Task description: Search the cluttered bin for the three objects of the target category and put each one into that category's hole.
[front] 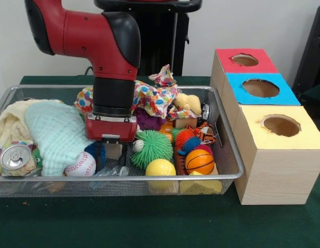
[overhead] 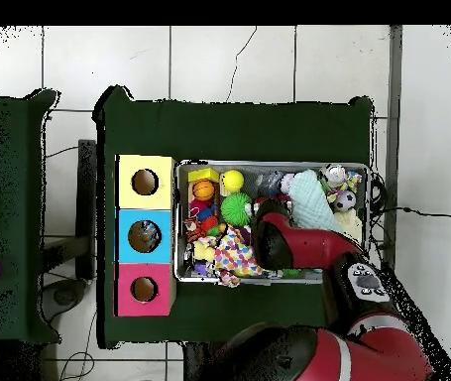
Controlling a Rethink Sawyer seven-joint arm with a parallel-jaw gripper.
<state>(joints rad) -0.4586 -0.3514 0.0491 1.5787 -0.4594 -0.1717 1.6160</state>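
Note:
The wire mesh bin (front: pixel 123 178) sits on the green table, full of toys and cloths. My gripper (front: pixel 109 152) is lowered into the bin near its front edge, between a baseball (front: pixel 80 164) and a green spiky ball (front: pixel 152 148). One clear wrinkly bottle (front: pixel 110 171) lies just below the gripper against the front rim; I cannot tell whether they touch. No other bottles show. The blue-surround hole (front: pixel 260 88) is in the middle of the wooden box to the right of the bin. In the overhead view the arm (overhead: pixel 303 248) covers the gripper, and the blue hole (overhead: pixel 145 236) lies left of the bin (overhead: pixel 274 165).
A silver can (front: pixel 15 156) lies at the bin's front left beside a mint cloth (front: pixel 59 134). A patterned cloth (front: pixel 154 95), a yellow ball (front: pixel 160 168) and a small basketball (front: pixel 199 161) crowd the right half. The red hole (front: pixel 245 60) and the yellow hole (front: pixel 281 125) flank the blue one.

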